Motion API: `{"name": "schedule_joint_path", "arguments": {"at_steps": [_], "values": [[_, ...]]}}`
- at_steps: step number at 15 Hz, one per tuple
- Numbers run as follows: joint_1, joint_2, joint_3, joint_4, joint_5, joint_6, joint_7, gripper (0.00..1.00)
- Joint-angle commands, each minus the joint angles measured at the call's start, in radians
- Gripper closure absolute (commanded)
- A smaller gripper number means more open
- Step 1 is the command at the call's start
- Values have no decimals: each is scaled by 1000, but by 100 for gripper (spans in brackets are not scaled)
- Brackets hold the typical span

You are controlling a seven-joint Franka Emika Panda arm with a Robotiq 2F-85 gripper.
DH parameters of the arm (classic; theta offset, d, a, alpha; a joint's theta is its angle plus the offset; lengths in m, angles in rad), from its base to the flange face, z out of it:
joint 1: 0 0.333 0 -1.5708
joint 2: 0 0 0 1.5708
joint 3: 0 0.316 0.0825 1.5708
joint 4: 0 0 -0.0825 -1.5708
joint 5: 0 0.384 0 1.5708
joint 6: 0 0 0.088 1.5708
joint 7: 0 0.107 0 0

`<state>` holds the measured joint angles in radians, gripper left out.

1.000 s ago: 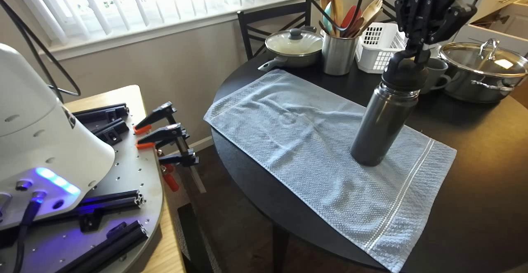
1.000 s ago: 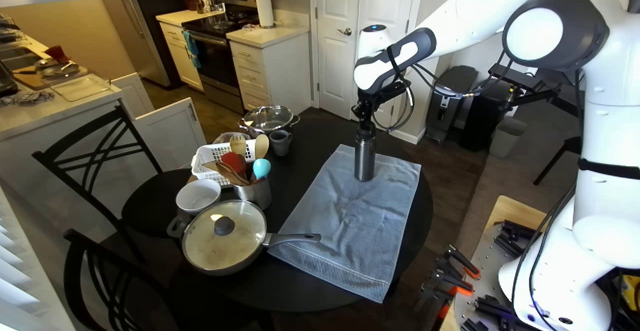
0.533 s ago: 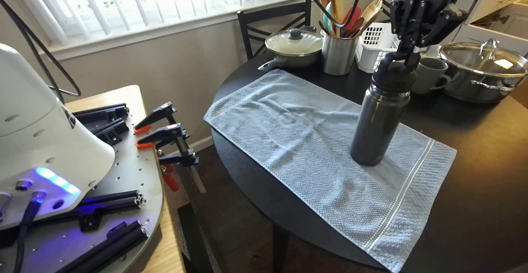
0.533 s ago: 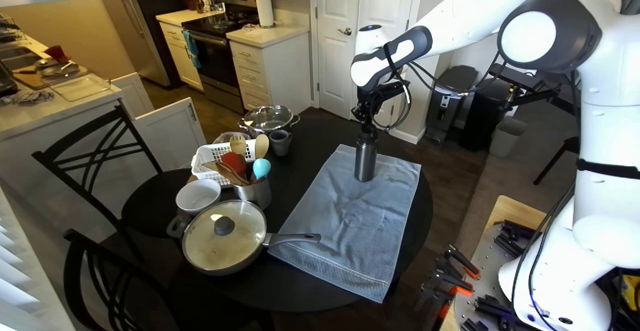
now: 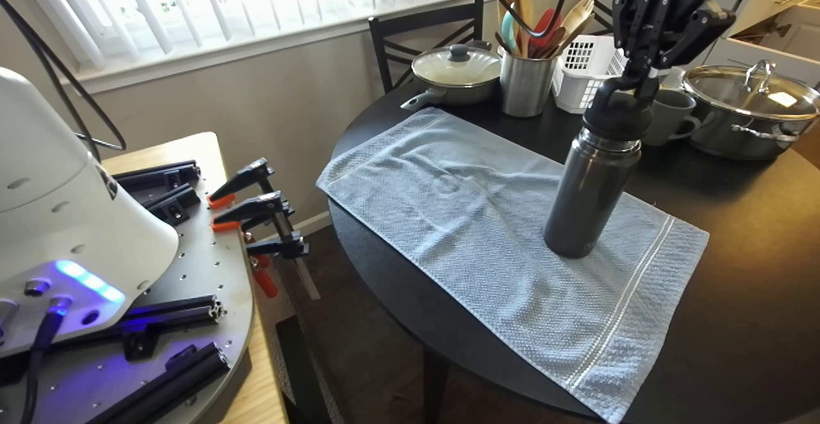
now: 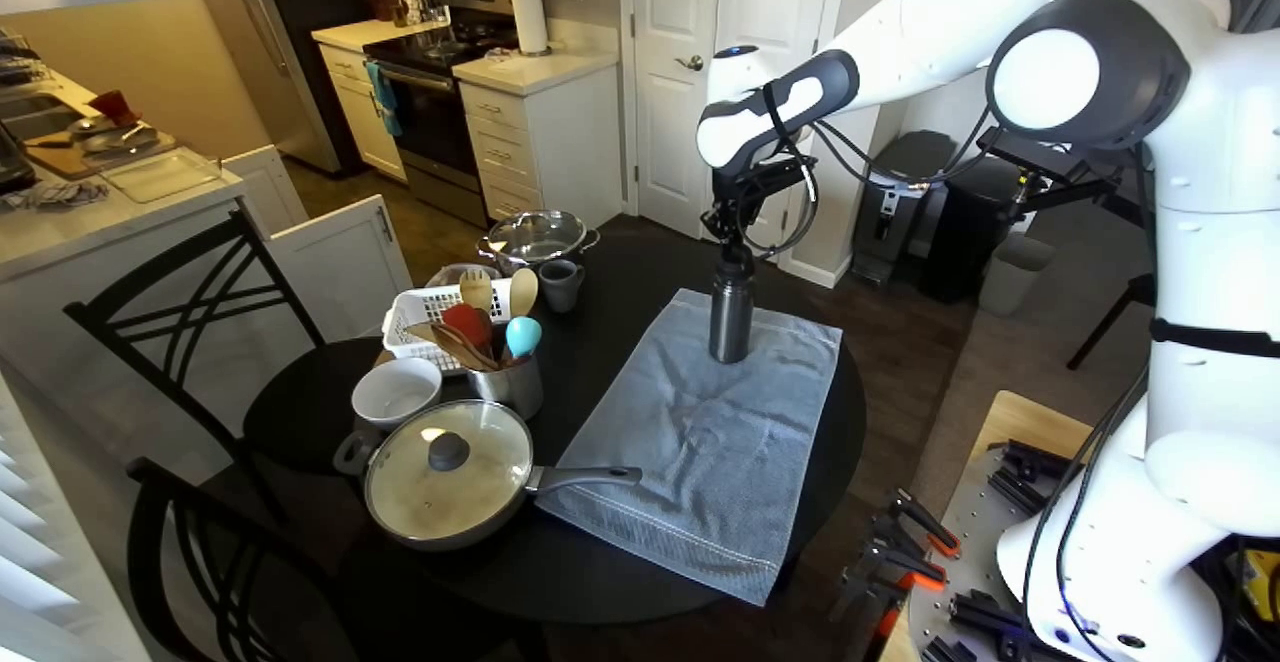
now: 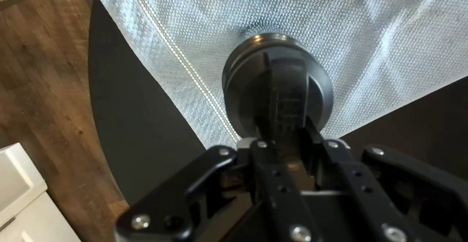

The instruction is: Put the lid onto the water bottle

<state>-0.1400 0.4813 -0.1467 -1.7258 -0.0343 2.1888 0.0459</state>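
Though rumpled, towel point(image 6: 700, 442) on table point(image 6: 585, 362) (stove point(image 6: 440, 122) beyond).

A white arm point(image 6: 930, 27) is arching over the dark surface point(image 6: 620, 312), its fingers point(image 6: 733, 245) pointing down onto the black lid point(image 6: 738, 268), which is showing at the mouth of the water bottle point(image 6: 731, 320); from here I'm not making out whether it's seated. The bottle is standing on a grey towel point(image 6: 690, 442). Nearer me, a lidded pan point(image 6: 445, 542) is jutting its handle point(image 6: 585, 478) over the towel's edge, a white bowl point(image 6: 397, 392) sitting beside it. Utensils point(image 6: 466, 324) are sticking out of a metal holder point(image 6: 512, 389) by a white basket point(image 6: 400, 342); a mug point(image 6: 561, 287) is standing near a pot point(image 6: 512, 262).
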Motion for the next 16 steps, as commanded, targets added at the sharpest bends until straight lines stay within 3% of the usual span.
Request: {"name": "schedule_joint_path", "arguments": {"at_steps": [1, 5, 6, 7, 16], "values": [[-4, -1, 5, 20, 5, -14, 9, 94], [-4, 1, 4, 19, 2, -13, 9, 94], [-4, 1, 4, 19, 2, -14, 11, 67], [-4, 1, 4, 18, 3, -14, 10, 51], [2, -14, 1, 25, -8, -9, 12, 0]]}}
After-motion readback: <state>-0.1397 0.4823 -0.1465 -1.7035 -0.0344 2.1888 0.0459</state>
